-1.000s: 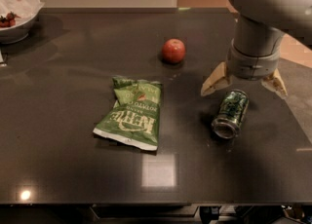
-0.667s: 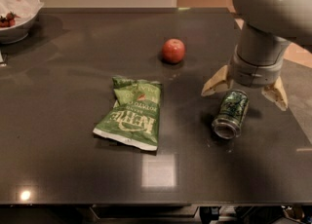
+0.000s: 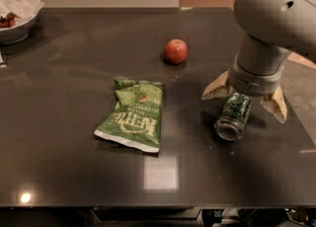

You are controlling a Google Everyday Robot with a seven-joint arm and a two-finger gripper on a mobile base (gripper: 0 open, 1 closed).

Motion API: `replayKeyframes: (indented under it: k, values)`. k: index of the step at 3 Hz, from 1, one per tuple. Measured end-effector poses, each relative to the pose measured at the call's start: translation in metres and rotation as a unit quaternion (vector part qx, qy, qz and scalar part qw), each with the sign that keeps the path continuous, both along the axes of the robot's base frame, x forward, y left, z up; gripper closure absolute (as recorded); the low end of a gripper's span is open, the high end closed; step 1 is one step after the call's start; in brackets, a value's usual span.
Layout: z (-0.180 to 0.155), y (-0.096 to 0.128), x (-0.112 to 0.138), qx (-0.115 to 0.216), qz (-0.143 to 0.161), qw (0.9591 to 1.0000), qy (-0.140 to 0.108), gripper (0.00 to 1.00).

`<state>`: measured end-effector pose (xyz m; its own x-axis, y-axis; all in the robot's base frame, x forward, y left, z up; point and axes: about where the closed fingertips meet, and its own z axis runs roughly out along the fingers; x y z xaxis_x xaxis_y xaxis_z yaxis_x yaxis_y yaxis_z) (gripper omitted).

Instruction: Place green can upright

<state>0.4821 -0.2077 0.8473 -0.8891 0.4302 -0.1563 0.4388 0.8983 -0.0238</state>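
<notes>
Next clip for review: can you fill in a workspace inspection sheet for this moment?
Surface: dark glossy table, reflecting light spots near the front edge.
Job's things: green metal drink can lies on its side at the right, silver end facing the front edge; not yet upright.
Clutter: green crinkled chip bag flat at centre; red apple behind it; white bowl holding something red at the far left corner.
Grippers: gripper directly over the can, its tan fingers spread to either side, open.
Cables: nothing seen.
Surroundings: pale wall and a brown panel behind the table.
</notes>
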Motion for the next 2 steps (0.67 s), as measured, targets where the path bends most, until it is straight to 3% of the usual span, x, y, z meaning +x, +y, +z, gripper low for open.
replayKeyframes:
  k: [2]
  values:
    - [-0.0096,-0.0003,-0.0005,0.005,-0.019,0.9995,0.023,0.39]
